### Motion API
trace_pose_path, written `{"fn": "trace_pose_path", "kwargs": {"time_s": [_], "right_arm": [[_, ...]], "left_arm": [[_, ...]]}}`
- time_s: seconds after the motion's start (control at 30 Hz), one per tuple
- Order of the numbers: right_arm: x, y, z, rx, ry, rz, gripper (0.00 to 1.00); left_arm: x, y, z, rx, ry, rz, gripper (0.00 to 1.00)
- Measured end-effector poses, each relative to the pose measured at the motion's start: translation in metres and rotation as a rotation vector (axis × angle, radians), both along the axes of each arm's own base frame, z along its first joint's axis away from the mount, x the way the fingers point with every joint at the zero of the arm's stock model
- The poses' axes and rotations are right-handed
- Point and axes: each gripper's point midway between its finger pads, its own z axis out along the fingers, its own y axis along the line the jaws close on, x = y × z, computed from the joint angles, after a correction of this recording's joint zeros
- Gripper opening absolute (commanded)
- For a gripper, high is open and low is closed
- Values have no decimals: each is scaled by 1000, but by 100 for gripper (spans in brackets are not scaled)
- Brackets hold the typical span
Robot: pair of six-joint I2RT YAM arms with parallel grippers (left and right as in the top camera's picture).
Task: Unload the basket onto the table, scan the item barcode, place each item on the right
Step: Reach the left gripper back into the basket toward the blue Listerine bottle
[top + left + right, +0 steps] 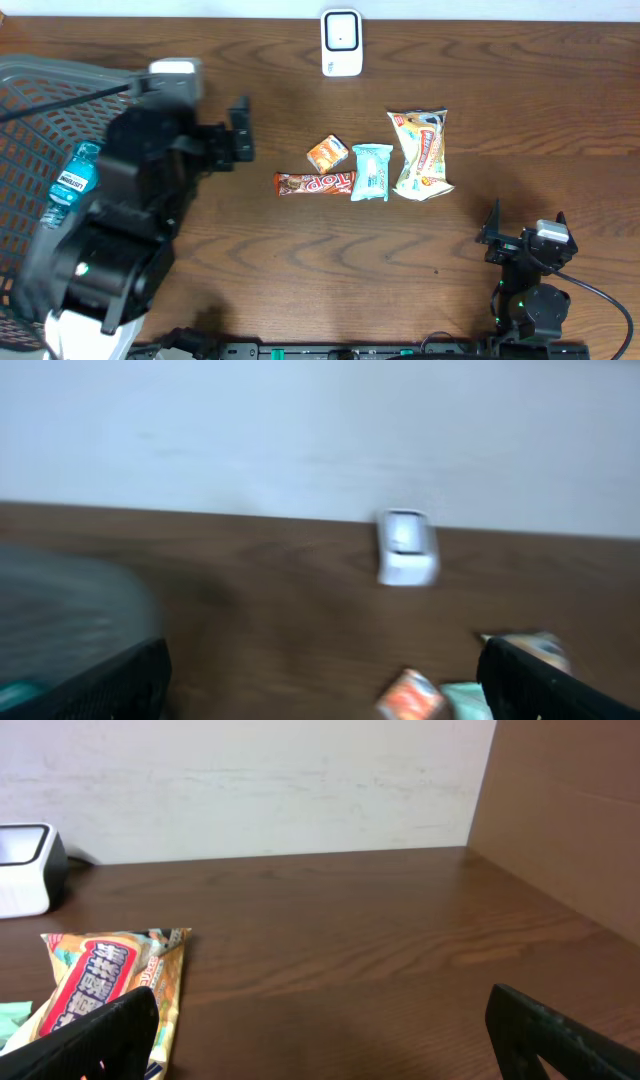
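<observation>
Overhead: the left tool (243, 130) gapes wide and empty, with the row of snacks (371, 171) near, ahead of it, none lifted yet. Left wrist: the scanner (405, 547) stands farther ahead, probably awaiting a barcode. Right wrist: the right tool (320, 1040), wide and empty, sits beside the chip bag (110, 982).

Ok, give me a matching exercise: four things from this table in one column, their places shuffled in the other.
Things:
1. scanner
2. bottle
3. chip bag
4. bar

Places:
A. inside the basket
B. at the far edge of the table, in the middle
C. rightmost in the snack row
D. leftmost in the snack row

Pairs: 1-B, 2-A, 3-C, 4-D
</observation>
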Motion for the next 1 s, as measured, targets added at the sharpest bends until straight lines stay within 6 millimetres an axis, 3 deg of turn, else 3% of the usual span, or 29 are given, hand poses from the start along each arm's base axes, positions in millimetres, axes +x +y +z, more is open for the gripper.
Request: {"fn": "trace_pose_path", "kwargs": {"time_s": [0.2, 0.33, 0.47, 0.57, 0.67, 0.8, 1.0], "right_arm": [[0, 0, 0, 0, 0, 0, 99], [0, 0, 0, 0, 0, 0, 99], [0, 0, 0, 0, 0, 0, 99], [0, 0, 0, 0, 0, 0, 99], [0, 0, 0, 0, 0, 0, 99], [0, 0, 0, 0, 0, 0, 99], [0, 0, 0, 0, 0, 0, 99]], "left_arm": [[-16, 95, -16, -63, 61, 459, 98], [-46, 164, -42, -257, 102, 879, 98], [-80, 210, -68, -490, 87, 1247, 98], [-90, 232, -81, -655, 32, 1442, 98], [-87, 246, -99, -788, 8, 1575, 98], [-70, 253, -129, -869, 57, 1670, 98], [-44, 266, -183, -848, 169, 1777, 98]]}}
